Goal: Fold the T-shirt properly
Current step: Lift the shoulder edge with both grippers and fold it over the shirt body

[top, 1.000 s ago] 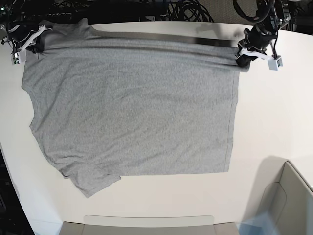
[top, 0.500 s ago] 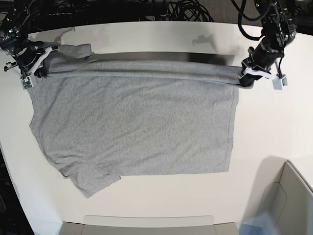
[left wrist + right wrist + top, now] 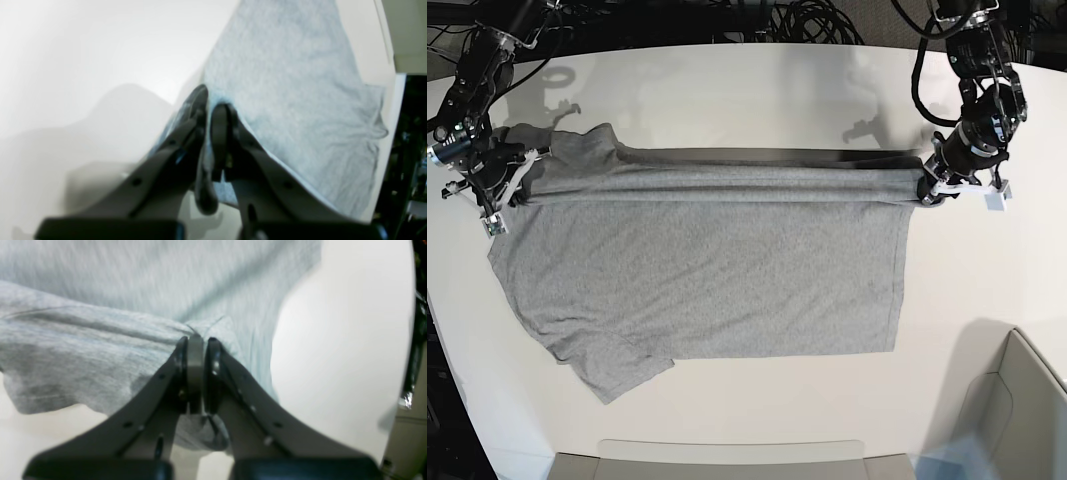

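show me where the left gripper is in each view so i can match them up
Base: left gripper at right, shut on the T-shirt edge.
Left wrist: bottom centre, pinching the shirt's edge.
Right wrist: not in it; that one is the right gripper.
Shared landmark: the grey T-shirt on the white table.

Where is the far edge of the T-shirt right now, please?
In the base view, the T-shirt has its far edge lifted and stretched between the right gripper on the left and the left gripper on the right.
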Robot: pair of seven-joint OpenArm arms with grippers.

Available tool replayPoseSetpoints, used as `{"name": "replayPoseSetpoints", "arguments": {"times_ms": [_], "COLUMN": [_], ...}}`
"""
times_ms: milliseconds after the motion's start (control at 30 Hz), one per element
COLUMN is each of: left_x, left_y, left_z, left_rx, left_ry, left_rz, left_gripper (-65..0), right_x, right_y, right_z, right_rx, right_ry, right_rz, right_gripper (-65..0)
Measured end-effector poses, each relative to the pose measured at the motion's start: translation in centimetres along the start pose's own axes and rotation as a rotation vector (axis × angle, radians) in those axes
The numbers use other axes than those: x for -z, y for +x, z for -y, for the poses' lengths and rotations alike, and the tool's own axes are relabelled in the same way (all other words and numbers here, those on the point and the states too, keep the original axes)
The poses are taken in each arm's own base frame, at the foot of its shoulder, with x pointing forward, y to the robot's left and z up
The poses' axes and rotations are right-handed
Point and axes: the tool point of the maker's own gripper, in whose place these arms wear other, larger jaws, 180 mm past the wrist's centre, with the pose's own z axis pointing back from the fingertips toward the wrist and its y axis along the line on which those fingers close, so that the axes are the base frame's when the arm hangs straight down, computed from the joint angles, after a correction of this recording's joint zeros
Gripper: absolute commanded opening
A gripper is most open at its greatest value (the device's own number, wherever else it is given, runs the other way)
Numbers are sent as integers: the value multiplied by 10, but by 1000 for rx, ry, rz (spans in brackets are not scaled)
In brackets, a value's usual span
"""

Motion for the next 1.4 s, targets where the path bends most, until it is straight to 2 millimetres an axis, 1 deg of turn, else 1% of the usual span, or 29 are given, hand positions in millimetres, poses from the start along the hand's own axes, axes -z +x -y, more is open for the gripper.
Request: {"name": "replayPoseSetpoints", "arguments": {"times_ms": [100,233,300,433,500,600,667,733,833,967,1033,1100,1200,1233,1333,1367,1400], "left_x": [9,12,15,26,35,44,47,50,50,54,57,61,63,63,61,59,57], "left_y": [1,12,16,17,14,11,16,29,37,30,25,20,22,23,27,28,31], "left_z": [-2,10,13,9,12,22,27,31,31,29,23,16,17,19,25,27,31], "left_rx": [-27,-28,-36,-68,-67,-15,48,96,142,134,123,110,105,106,112,116,123], "left_ry": [9,-19,-27,-17,-13,-6,11,34,68,74,85,102,102,99,89,85,77], "left_rz": [-16,5,7,-11,-33,-60,-53,-3,29,18,2,-19,-23,-22,-11,-4,7], "left_gripper": [-650,-650,-650,-650,-650,-650,-650,-650,-650,-650,-650,-650,-650,-635,-522,-501,-494], "right_x": [6,11,16,25,31,42,48,52,59,63,63,63,63,63,62,61,59], "right_y": [8,28,35,44,48,42,36,41,49,42,42,43,45,45,44,44,45], "right_z": [3,8,11,15,17,12,7,2,-6,-1,6,7,4,4,8,10,12], "right_rx": [-11,-47,-49,-25,-16,-2,-30,-29,29,80,88,89,91,92,90,91,86], "right_ry": [-10,-31,-35,-22,-16,12,30,46,92,93,85,83,87,87,77,72,65], "right_rz": [-8,4,2,7,26,24,-8,23,79,66,66,69,78,79,72,74,76], "right_gripper": [-650,-650,-650,-650,-650,-650,-650,-650,-650,-650,-650,-650,-646,-608,-494,-465,-438]}}
